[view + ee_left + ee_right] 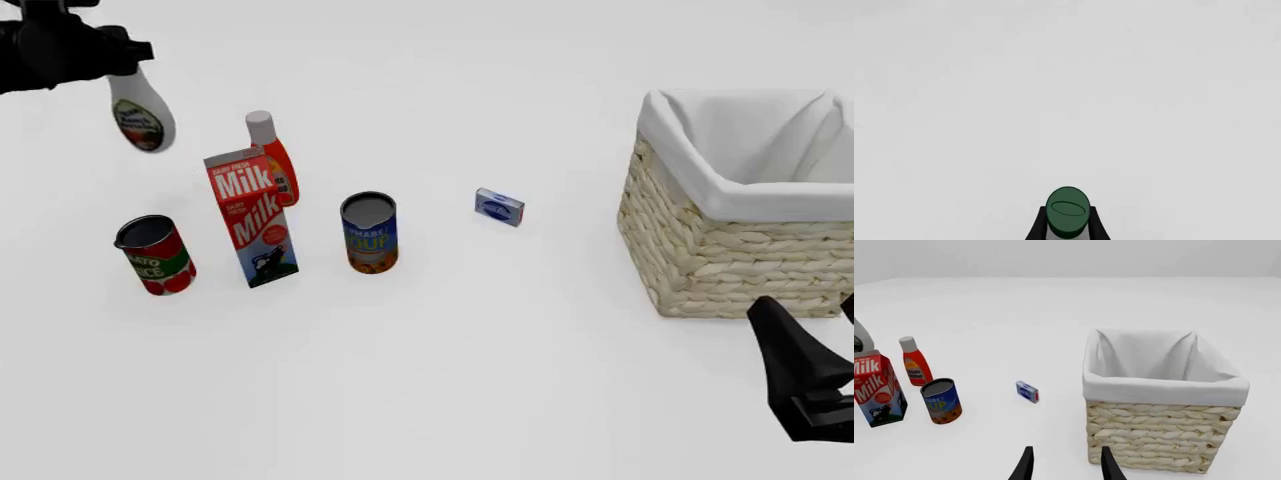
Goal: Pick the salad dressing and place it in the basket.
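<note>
Apparently airborne, left gripper [118, 62] clamps salad dressing [140, 118].

On my front feed the left arm's gripper [114, 62] renders as a matte black, blocky mass of lumpy housings with short stubs along its upper edge; I can make out no markings, screws or cables. The right arm's gripper [817, 385] is the same flat black: one long tapering finger [787, 345], wedge-shaped and narrow at the tip, widening to an angular block with a faint grey edge line. On the right wrist feed, two slim black finger blades [1026, 466] with pointed tips and smooth faces. On the left wrist feed, two black angled finger pieces [1035, 227], plain and unmarked. No colour accents anywhere.
</note>
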